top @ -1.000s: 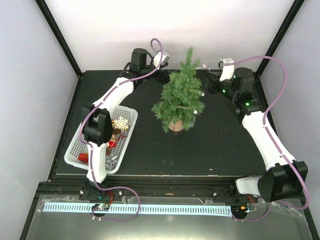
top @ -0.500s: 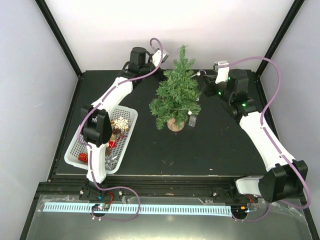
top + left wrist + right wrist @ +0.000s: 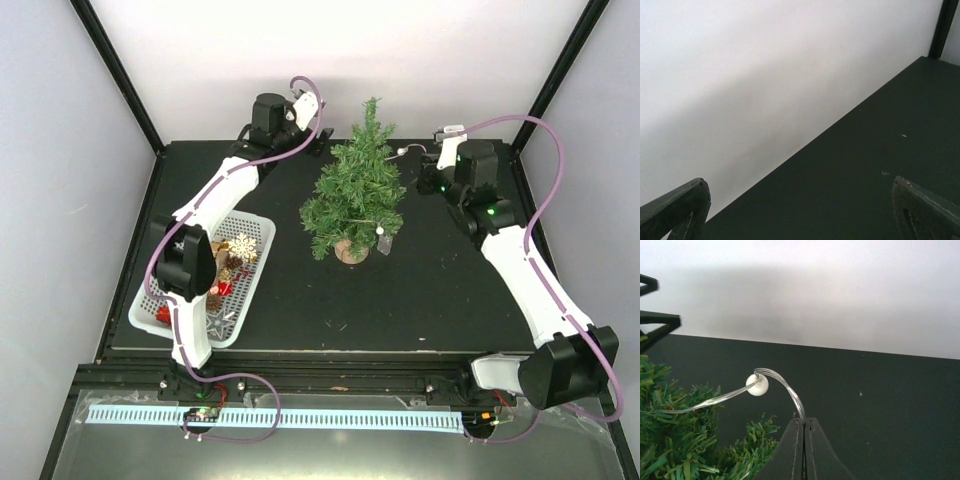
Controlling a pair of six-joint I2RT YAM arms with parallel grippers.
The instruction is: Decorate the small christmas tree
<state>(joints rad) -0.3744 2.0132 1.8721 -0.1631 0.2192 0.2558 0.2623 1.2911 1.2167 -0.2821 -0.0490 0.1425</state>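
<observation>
Since the earlier frame the left arm has drawn back toward the rear wall; the left gripper (image 3: 799,192) stands fully open and empty. The right gripper (image 3: 803,423) is clamped shut on a clear light wire (image 3: 786,386) running into the small christmas tree (image 3: 355,195), which stands upright mid-table (image 3: 440,290), toward the rear.

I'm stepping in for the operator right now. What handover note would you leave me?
Left gripper: open, empty, near the back wall.
Right gripper: shut on the light string, right of the small christmas tree.
The tree stands mid-table, with the string partly on it.
Ornaments lie in the basket, near left.
To do: finish draping the string, then hang the ornaments.
</observation>
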